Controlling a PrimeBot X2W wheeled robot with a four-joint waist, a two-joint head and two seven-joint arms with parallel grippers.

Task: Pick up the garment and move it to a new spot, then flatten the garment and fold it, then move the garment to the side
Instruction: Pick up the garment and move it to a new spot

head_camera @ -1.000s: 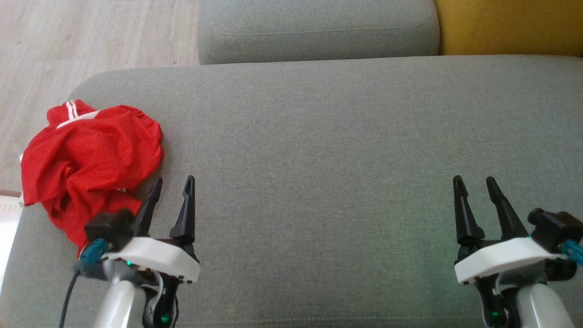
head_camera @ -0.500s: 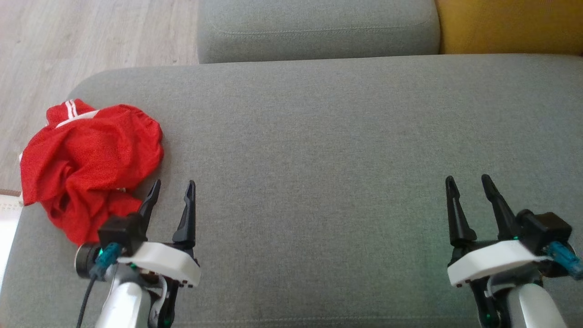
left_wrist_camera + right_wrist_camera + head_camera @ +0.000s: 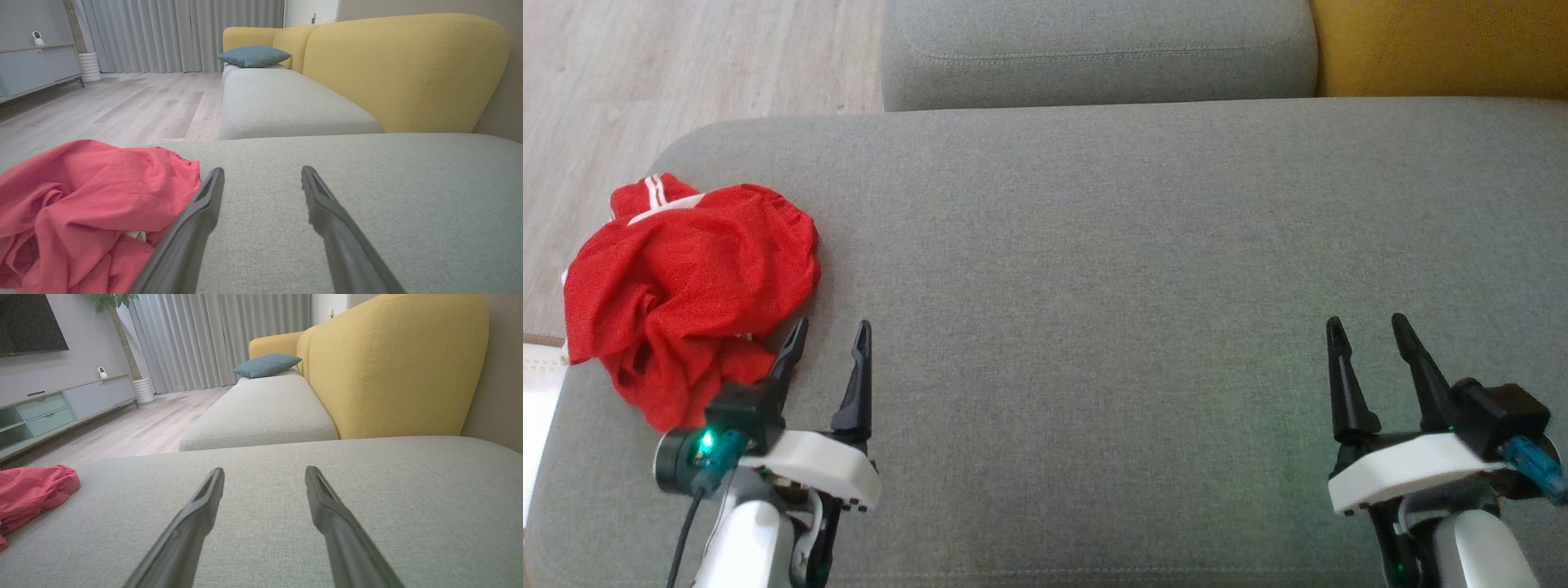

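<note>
A crumpled red garment [image 3: 686,286] with white stripes lies bunched at the left end of the grey seat cushion [image 3: 1094,269]. My left gripper [image 3: 827,331] stands open just to the right of the garment's near edge, its left finger tip beside the cloth. The left wrist view has the red garment [image 3: 81,204] low on the left, next to the left finger. At the lower right, far from the garment, my right gripper [image 3: 1365,328] stands open above bare cushion. Far left in the right wrist view lies the garment [image 3: 32,494].
A second grey cushion [image 3: 1094,49] lies behind, with a yellow backrest [image 3: 1437,45] at the upper right. Wooden floor [image 3: 645,73] runs along the left of the seat. A blue pillow [image 3: 253,55] rests further down the sofa.
My left gripper has drawn slightly back and tilted, its wrist camera swinging in to the right. The right gripper has only turned a little. The garment stays put.
</note>
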